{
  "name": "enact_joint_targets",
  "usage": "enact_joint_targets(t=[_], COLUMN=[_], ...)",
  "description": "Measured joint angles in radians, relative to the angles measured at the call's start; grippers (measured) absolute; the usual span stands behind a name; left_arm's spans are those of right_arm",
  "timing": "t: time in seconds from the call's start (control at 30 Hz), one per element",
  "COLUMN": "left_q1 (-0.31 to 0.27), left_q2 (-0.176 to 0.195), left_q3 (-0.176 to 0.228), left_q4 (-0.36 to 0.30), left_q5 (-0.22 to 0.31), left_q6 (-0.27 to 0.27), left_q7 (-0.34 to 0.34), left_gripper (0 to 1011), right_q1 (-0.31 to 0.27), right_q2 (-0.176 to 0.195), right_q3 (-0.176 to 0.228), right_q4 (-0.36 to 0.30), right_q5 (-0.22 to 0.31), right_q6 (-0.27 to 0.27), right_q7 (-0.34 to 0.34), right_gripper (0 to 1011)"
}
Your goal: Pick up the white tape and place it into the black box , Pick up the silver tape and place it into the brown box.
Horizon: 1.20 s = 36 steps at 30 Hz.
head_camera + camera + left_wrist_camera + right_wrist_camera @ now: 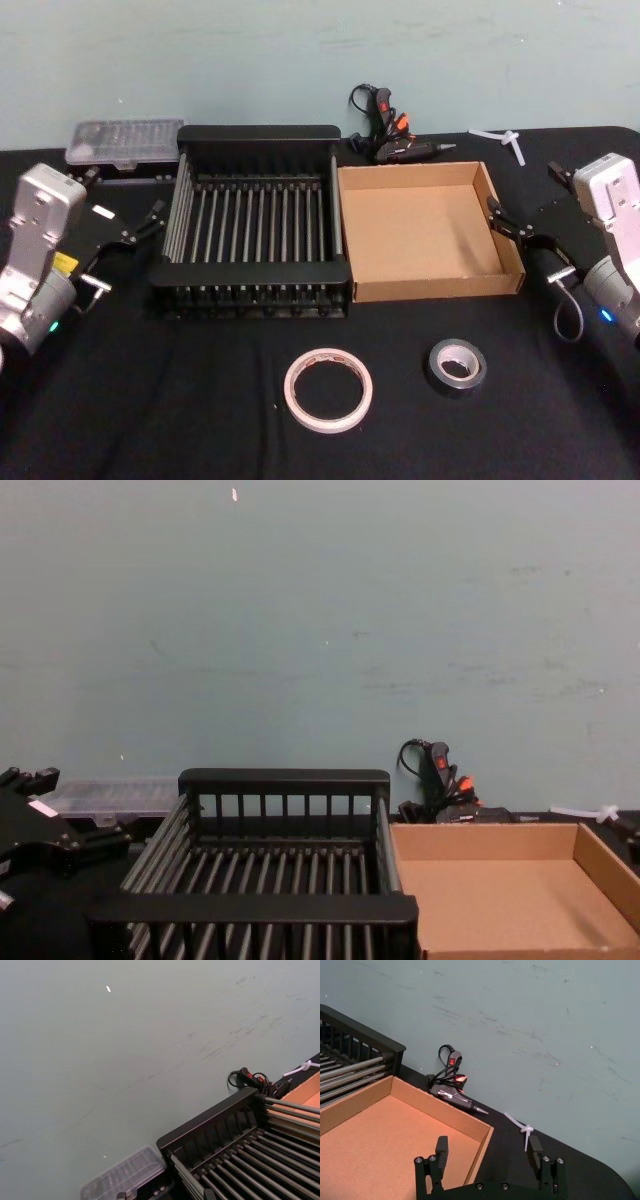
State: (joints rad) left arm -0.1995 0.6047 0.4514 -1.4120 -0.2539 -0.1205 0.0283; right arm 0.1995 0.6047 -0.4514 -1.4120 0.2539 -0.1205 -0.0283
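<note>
White tape flat at lower centre on the tabletop, silver tape just right of it, apart. Black box and brown box side by side above. Left gripper at left edge, right gripper at right edge, both spread wide, holding nothing.

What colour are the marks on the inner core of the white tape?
Red-orange, on the pale inner core of the white tape; the head view shows them best.
</note>
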Motion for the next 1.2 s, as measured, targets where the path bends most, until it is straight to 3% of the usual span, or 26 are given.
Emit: enact_joint_targets(t=[1.2], left_q1=[0.0], left_q2=[0.0], left_q3=[0.0], left_q4=[0.0], left_q5=[0.0], left_q6=[0.0], left_q7=[0.0], left_gripper=[1001], right_q1=[0.0], right_q2=[0.0], right_q3=[0.0], right_q4=[0.0], right_q5=[0.0], right_q6=[0.0], right_q7=[0.0], right_gripper=[1003])
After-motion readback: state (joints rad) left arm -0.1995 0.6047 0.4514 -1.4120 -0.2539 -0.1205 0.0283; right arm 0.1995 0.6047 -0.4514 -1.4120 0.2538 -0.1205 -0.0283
